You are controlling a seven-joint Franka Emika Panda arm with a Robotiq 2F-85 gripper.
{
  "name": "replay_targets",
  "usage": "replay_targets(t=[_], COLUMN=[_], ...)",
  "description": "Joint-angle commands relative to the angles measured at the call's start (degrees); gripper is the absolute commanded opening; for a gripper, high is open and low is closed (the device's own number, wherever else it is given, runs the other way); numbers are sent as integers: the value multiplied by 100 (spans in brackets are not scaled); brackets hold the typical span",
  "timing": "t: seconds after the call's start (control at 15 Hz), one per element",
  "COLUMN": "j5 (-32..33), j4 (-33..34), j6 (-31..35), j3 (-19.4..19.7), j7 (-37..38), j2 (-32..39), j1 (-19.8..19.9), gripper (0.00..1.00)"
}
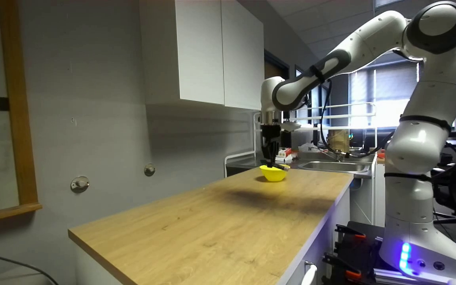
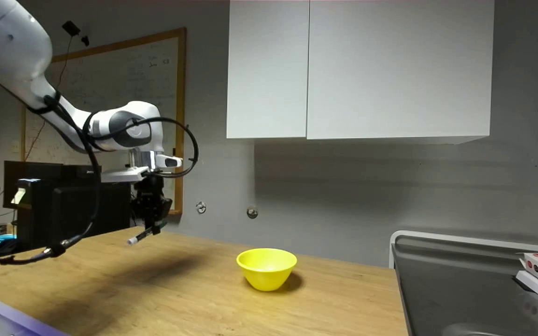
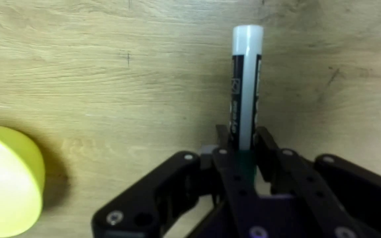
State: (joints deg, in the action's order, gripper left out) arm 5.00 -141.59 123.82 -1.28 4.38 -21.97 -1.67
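1. Marker [image 3: 247,89] lies between the jaws of the gripper [image 3: 243,133], which are clamped on it near its green part.
2. Its white end juts out beyond them, dipping lower than the green part in an exterior view.
3. Both hang above the counter [image 2: 180,303].
4. Bowl [image 2: 266,278] stands on the counter, apart from marker and gripper.

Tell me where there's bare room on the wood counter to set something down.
Largest: the counter between the pincer and the end farthest from the sink. Smaller: the strip between the bowl and the dark worktop. Crowded: beside the bowl on the pincer's side, where a marker hangs gripped above the counter.
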Motion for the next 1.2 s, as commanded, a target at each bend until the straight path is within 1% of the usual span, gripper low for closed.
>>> replay_targets(t=[0.0, 0.13, 0.33, 0.6, 0.87, 1.0, 1.13], j5=[-144, -100, 99, 664, 1510, 1922, 2186], j4=[727, 1257, 1912, 2526, 2759, 2762, 2723], j6=[-484, -472, -202, 181, 266, 219, 166], j3=[-222, -321, -431, -413, -187, -4, 177], j7=[966, 1540, 2361, 3430, 4657, 5223, 5630], j2=[-223, -70, 354, 1137, 1775, 2023, 2189], j1=[165, 289, 563, 1000, 1179, 1163, 1098], gripper=[7, 7, 7, 7, 7, 7, 7])
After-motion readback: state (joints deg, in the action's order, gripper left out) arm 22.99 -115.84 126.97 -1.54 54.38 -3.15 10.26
